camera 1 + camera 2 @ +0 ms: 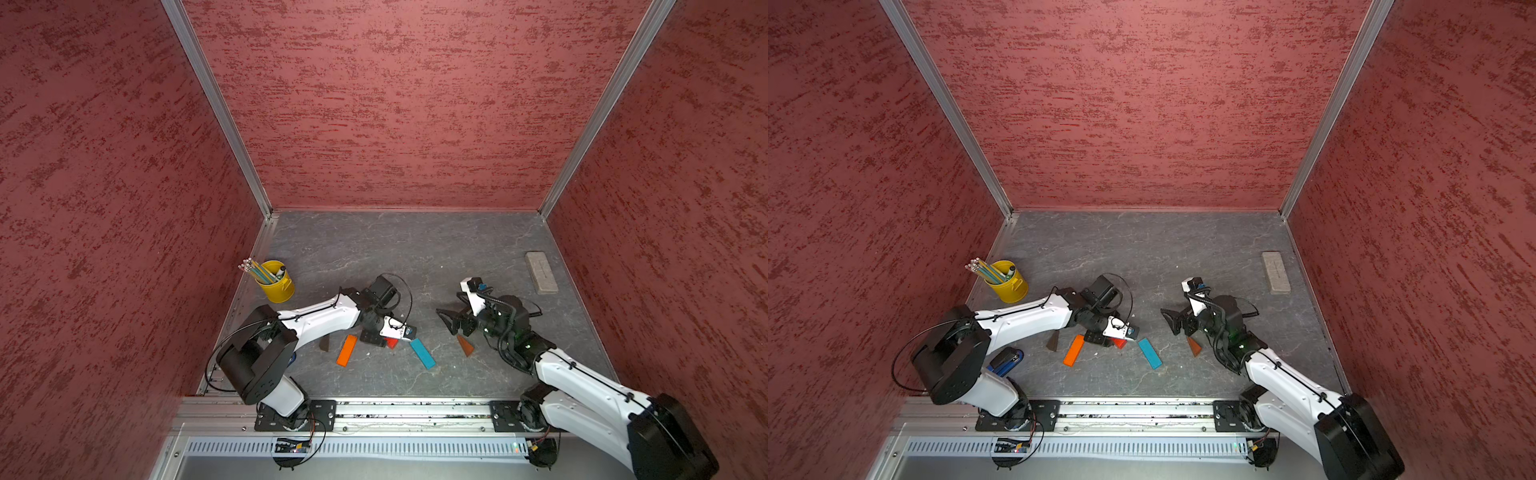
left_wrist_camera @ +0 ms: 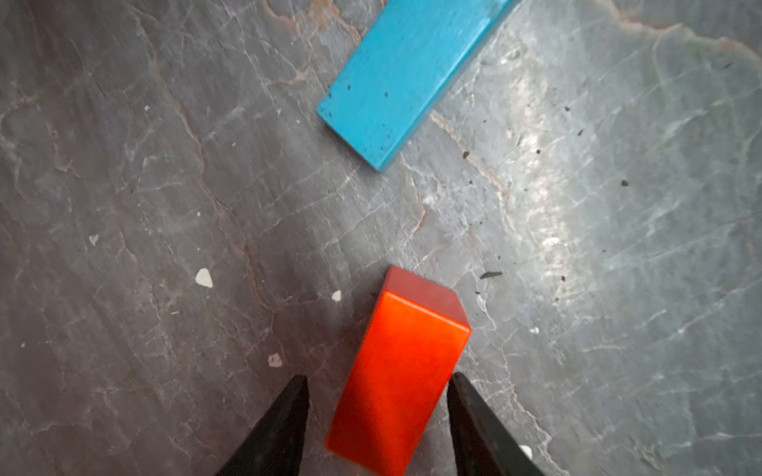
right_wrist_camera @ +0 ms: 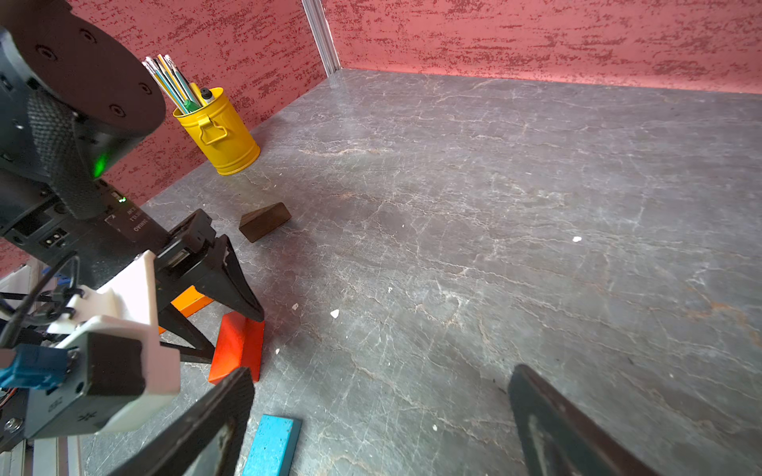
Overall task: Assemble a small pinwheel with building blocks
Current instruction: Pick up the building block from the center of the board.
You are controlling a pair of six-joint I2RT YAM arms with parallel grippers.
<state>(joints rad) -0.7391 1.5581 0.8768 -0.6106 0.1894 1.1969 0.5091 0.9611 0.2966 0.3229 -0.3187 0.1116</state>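
Pieces all loose on the surface (image 1: 415, 257), nothing joined. Nearest: orange bar (image 1: 346, 350) on the left, blue bar (image 1: 422, 353) on the right, both flat and apart. Red block (image 2: 400, 379) sits on the surface between their far ends. Left fingers (image 2: 288, 420) straddle it, spread, with a gap on one side, so no clamp. Dark brown wedge (image 1: 324, 343) left of orange bar, orange-brown wedge (image 1: 465, 345) right of blue bar. Right fingers (image 3: 552, 437) wide apart, empty, a bit farther back. Far: yellow cup (image 1: 277, 286) by left wall, grey block (image 1: 541, 272) far right.
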